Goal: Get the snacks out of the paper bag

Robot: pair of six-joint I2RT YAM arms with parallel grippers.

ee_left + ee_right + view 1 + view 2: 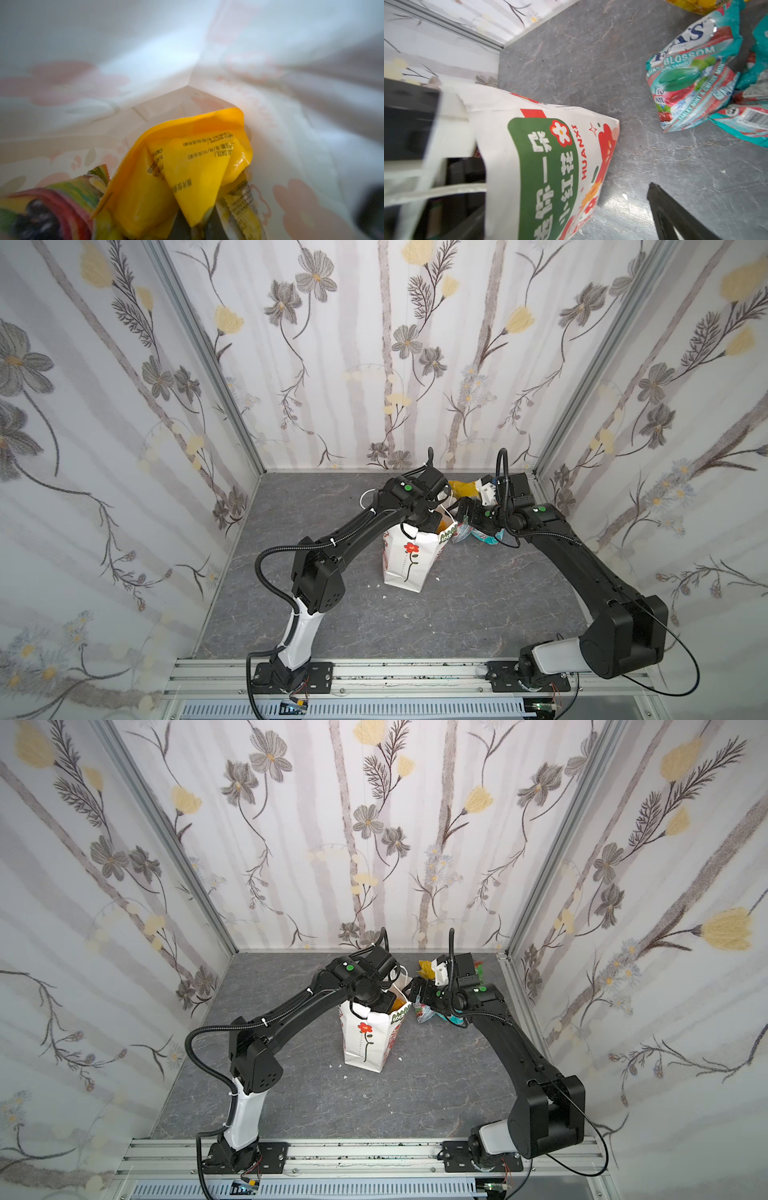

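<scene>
Tabletop (478,614), grey-veined, under paper bag (405,560), floral-papered walls (353,364) on three sides.

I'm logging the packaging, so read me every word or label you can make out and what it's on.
"HUANXI": paper bag, side.
"送你一朵小红花": its green panel.
"BLOSSOM": teal packet.
"BARLEY MINT & CHERRY MINT": same packet.
"DATE": yellow packet; other print blurred.

Bright, even top views; inside the paper bag (291,145) the left wrist view blurs, yellow packet (187,166) glinting.
</scene>
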